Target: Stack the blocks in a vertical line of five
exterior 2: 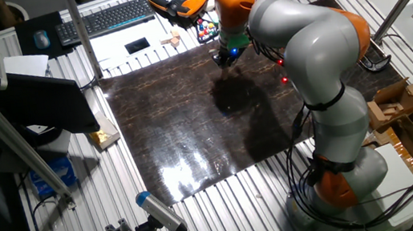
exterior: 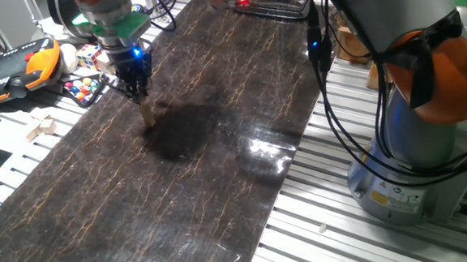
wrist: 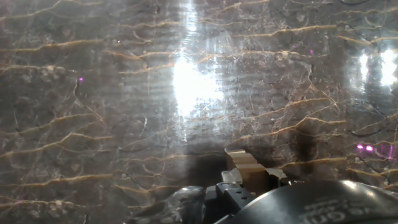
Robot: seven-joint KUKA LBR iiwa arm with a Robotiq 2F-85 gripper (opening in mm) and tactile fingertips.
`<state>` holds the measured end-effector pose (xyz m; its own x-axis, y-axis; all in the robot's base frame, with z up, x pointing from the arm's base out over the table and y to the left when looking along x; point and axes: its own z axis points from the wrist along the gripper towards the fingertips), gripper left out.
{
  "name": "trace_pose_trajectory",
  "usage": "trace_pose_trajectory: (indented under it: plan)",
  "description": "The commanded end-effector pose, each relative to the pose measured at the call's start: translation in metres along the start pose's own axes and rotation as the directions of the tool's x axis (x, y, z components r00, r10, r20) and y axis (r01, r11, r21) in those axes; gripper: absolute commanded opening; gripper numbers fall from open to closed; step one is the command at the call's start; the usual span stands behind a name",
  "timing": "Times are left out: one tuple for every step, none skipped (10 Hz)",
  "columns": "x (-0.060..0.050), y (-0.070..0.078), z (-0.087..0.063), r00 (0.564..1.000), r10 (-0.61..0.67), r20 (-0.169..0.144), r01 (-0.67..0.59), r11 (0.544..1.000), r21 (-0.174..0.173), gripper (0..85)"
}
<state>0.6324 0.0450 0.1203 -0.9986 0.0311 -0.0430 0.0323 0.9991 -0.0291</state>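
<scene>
A thin column of tiny tan blocks [exterior: 146, 116] stands upright on the dark marbled mat [exterior: 220, 172], near its far left edge. My gripper [exterior: 139, 94] hangs straight over the column, fingertips closed in around the top block. In the hand view the blocks [wrist: 244, 163] show as a stepped tan shape just past the dark fingers [wrist: 225, 186] at the bottom edge. From the other fixed view the gripper [exterior 2: 224, 59] sits at the mat's far edge, and the blocks are too small to make out.
Left of the mat lie a multicoloured puzzle cube [exterior: 89, 54], coloured balls [exterior: 85, 87], an orange teach pendant [exterior: 18, 67] and larger pale wooden blocks [exterior: 42, 126]. The robot base [exterior: 414, 169] and hanging cables [exterior: 328, 84] stand at the right.
</scene>
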Motion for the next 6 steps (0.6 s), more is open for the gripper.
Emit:
trace_pose_trajectory:
  plan:
    - [0.0002, -0.0003, 0.0014, 1.000, -0.002, 0.001, 0.002, 1.000, -0.005, 1.0]
    - [0.0003, -0.0006, 0.0027, 1.000, -0.002, 0.001, 0.002, 1.000, -0.008, 1.0]
    - [0.0004, -0.0005, 0.0029, 1.000, -0.005, 0.003, 0.005, 1.000, -0.009, 1.0]
    - [0.0004, -0.0007, 0.0031, 1.000, -0.005, 0.003, 0.005, 1.000, -0.012, 1.0]
    - [0.0005, -0.0005, 0.0034, 1.000, -0.008, 0.009, 0.008, 1.000, -0.015, 1.0]
    - [0.0004, -0.0005, 0.0037, 1.000, -0.014, 0.015, 0.014, 1.000, -0.017, 1.0]
